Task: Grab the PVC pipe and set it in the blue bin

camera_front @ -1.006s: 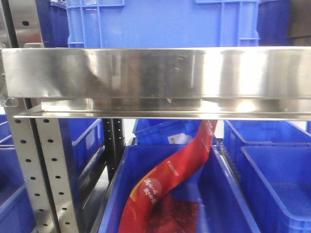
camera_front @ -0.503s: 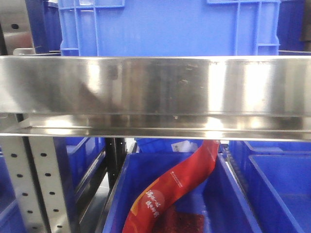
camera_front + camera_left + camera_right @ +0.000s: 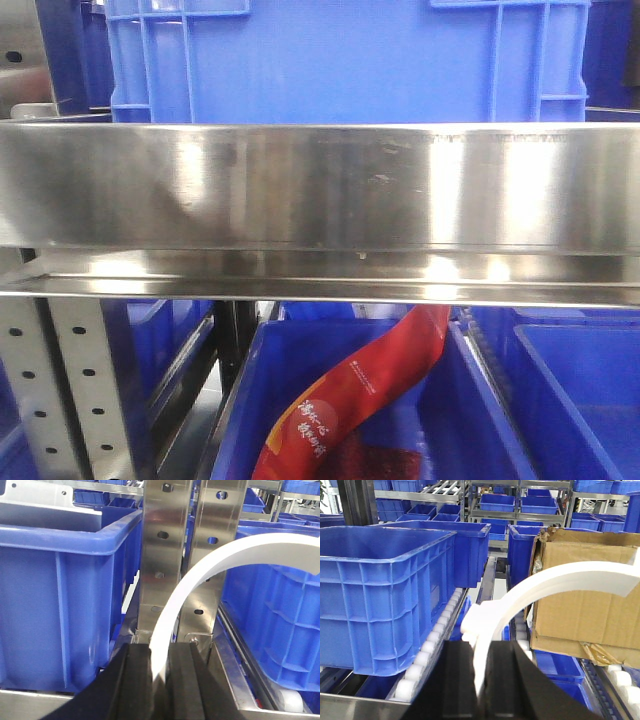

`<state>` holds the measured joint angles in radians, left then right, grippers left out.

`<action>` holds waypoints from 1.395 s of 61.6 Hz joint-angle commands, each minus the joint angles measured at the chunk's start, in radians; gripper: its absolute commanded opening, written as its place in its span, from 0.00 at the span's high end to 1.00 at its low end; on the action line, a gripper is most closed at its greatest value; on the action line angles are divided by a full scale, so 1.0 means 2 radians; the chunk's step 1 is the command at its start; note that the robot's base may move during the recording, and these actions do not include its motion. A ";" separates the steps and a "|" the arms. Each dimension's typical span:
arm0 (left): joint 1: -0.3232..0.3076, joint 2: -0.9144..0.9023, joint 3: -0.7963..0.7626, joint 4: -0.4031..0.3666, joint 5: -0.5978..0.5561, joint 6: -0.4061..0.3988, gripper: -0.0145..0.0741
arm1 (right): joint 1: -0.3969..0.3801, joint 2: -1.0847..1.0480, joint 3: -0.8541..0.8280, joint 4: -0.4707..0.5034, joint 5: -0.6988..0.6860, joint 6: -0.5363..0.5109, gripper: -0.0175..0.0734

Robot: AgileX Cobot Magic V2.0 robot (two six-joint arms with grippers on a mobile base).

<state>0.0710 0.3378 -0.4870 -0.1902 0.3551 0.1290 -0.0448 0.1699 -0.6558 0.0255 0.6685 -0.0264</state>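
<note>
PVC pipe unseen — left gripper, right gripper each pinched narrow about a white curved strip; advise locating pipe before reaching.

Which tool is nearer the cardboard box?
Right. The cardboard box sits ahead of the right tool, to its right; the left tool faces a steel upright instead.

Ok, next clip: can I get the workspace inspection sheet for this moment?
Surface: polished steel shelf rail across the front view.
Job's things: big blue plastic bin above rail; PVC pipe nothing seen.
Clutter: red printed bag in lower blue tub; brown cardboard box.
Grippers: left pincer and right pincer each with a white curved strip between black fingers; grip unclear.
Cables: nothing seen.
Surroundings: perforated steel uprights, racks of blue bins.
</note>
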 commanded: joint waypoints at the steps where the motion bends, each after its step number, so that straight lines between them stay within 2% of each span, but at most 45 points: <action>1: 0.002 -0.001 -0.001 -0.003 -0.014 -0.001 0.96 | -0.001 -0.001 0.000 0.000 -0.013 0.001 0.99; 86: 0.002 -0.001 -0.001 -0.003 -0.014 -0.001 0.96 | -0.001 -0.001 0.000 0.000 -0.013 0.001 0.99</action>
<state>0.0710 0.3378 -0.4870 -0.1902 0.3551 0.1290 -0.0448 0.1699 -0.6558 0.0255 0.6685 -0.0264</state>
